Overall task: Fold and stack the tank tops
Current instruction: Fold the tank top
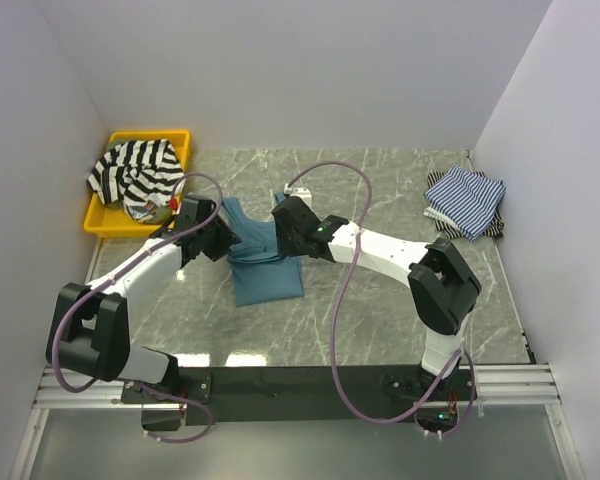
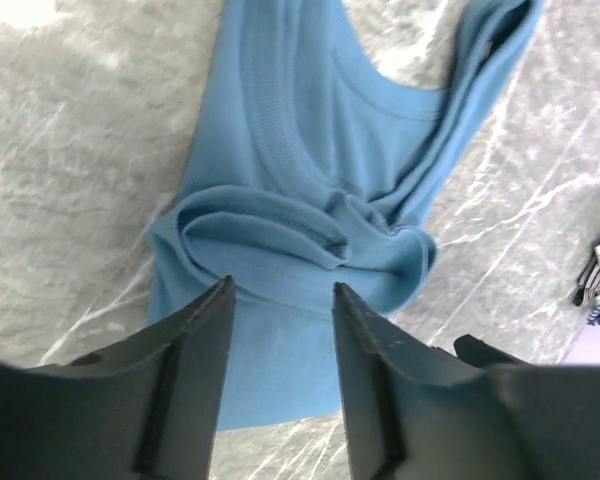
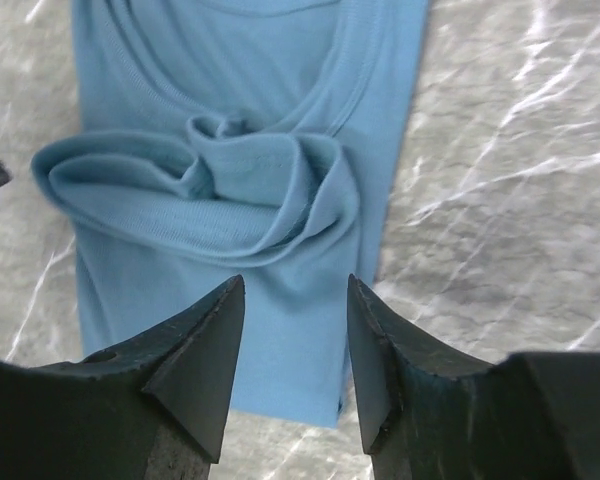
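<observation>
A plain teal-blue tank top (image 1: 265, 268) lies mid-table, folded narrow, with a bunched fold across its middle (image 2: 300, 235) (image 3: 220, 190). My left gripper (image 1: 218, 240) hangs open just above its left side; in the left wrist view (image 2: 280, 290) nothing lies between the fingers. My right gripper (image 1: 288, 232) hangs open above its right side, also empty in the right wrist view (image 3: 295, 285). A bold black-and-white striped tank top (image 1: 135, 172) is heaped in the yellow tray (image 1: 100, 222). Thin blue-and-white striped tops (image 1: 464, 200) lie stacked at the far right.
The yellow tray stands in the far left corner against the wall. White walls close in the table on the left, back and right. Purple cables loop over both arms. A small white cable connector sits on the back of the right gripper.
</observation>
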Motion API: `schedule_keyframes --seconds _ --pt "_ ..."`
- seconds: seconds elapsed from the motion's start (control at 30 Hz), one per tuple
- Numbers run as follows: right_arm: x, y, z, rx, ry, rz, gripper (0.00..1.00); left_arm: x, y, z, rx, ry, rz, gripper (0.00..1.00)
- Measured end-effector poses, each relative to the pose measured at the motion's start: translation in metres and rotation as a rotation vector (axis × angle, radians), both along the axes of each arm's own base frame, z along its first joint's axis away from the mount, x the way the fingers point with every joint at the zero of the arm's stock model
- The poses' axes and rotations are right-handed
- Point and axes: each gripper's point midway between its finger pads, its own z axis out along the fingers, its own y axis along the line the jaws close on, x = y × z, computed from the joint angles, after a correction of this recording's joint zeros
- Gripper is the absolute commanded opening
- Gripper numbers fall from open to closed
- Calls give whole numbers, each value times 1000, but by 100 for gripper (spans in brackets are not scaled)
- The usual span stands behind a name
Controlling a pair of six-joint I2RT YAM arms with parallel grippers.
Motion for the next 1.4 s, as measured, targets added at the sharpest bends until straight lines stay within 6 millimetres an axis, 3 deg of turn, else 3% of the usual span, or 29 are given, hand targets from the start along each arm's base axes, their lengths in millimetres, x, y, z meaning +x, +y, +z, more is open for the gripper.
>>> schedule_keyframes --seconds 0.13,0.37,0.6,0.73,0.8,1.0,1.27,1.4 --pt "-7 7 -2 8 17 43 49 -8 4 -10 0 46 41 39" --pt "-19 17 -25 -26 64 95 52 -12 12 -23 14 93 102 43" --pt "-9 24 -33 -50 65 90 54 1 7 -37 20 139 114 46" --pt "1 27 -34 -60 53 71 47 14 3 -38 20 140 111 45" --pt "9 27 -35 -67 47 55 38 22 -1 -38 19 137 107 43" --pt "33 3 -37 -75 48 -27 14 39 -12 -37 19 131 87 41" --pt "63 -35 -37 -73 55 -132 15 62 -19 -15 15 71 59 41" --pt "65 -35 -36 -59 58 -135 32 57 -16 -14 35 78 54 43"
